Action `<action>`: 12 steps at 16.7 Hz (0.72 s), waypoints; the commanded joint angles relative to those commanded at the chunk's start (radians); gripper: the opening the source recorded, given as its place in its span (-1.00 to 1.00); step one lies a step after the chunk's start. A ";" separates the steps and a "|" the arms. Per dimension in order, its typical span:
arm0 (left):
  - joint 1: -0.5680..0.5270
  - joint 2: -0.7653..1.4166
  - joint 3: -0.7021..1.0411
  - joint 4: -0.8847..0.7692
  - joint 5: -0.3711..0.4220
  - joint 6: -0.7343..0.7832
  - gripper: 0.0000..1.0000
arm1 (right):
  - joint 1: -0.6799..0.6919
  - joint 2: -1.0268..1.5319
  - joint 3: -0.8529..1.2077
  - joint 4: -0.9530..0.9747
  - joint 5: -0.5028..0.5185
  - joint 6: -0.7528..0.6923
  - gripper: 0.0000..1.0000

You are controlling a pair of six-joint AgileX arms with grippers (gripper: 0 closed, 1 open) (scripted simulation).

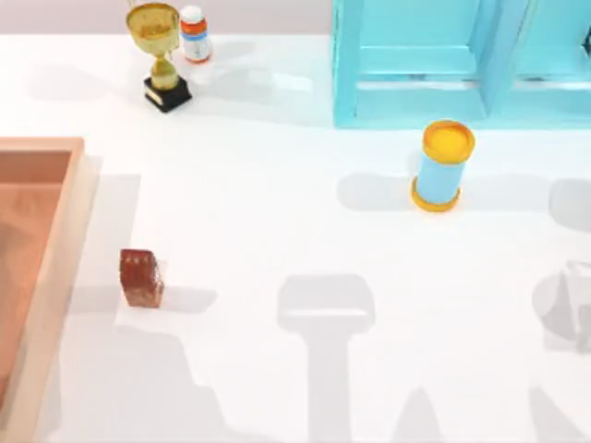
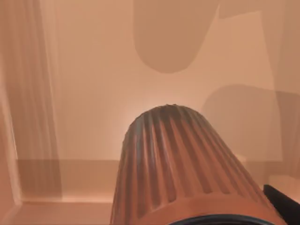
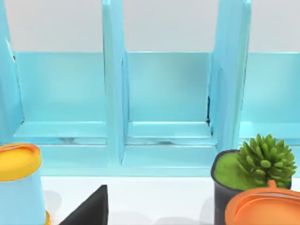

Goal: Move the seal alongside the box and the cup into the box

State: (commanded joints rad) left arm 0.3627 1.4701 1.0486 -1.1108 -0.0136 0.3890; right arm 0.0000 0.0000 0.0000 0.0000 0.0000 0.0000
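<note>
You have the cup [image 2: 183, 168] close under your left wrist camera, ribbed side up, hanging over the reddish-brown inside of the box [image 2: 93, 70]. From how it fills that view, your left gripper seems to be carrying it, but only one black fingertip is in sight, so I cannot tell how wide they stand. The box's corner lies off to the cup's left in that view.

From above, the seal [image 1: 141, 278] stands upright on the tabletop [image 1: 305, 221] just beside the box's [image 1: 55, 268] long rim, apart from it by a narrow strip. That half of the task looks done.

Watch these risks:
- Let go too high and the round cup may roll on the box floor and fetch up against a wall.
- Drift toward the rim and the cup could catch the thick edge and tip outside.
- Lift out carelessly over the rim and you might knock the seal away from the box.

Your right arm looks parked, its camera facing the turquoise shelf unit [image 3: 164, 93]; I cannot tell its gripper's state.
</note>
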 joint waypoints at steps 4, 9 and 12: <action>-0.004 0.016 -0.103 0.064 0.024 0.005 -1.00 | 0.000 0.000 0.000 0.000 0.000 0.000 1.00; 0.016 0.021 -0.152 0.106 0.079 0.014 -1.00 | 0.000 0.000 0.000 0.000 0.000 0.000 1.00; 0.016 0.021 -0.152 0.106 0.079 0.014 -0.85 | 0.000 0.000 0.000 0.000 0.000 0.000 1.00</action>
State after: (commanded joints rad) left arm 0.3790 1.4911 0.8968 -1.0046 0.0653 0.4033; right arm 0.0000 0.0000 0.0000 0.0000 0.0000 0.0000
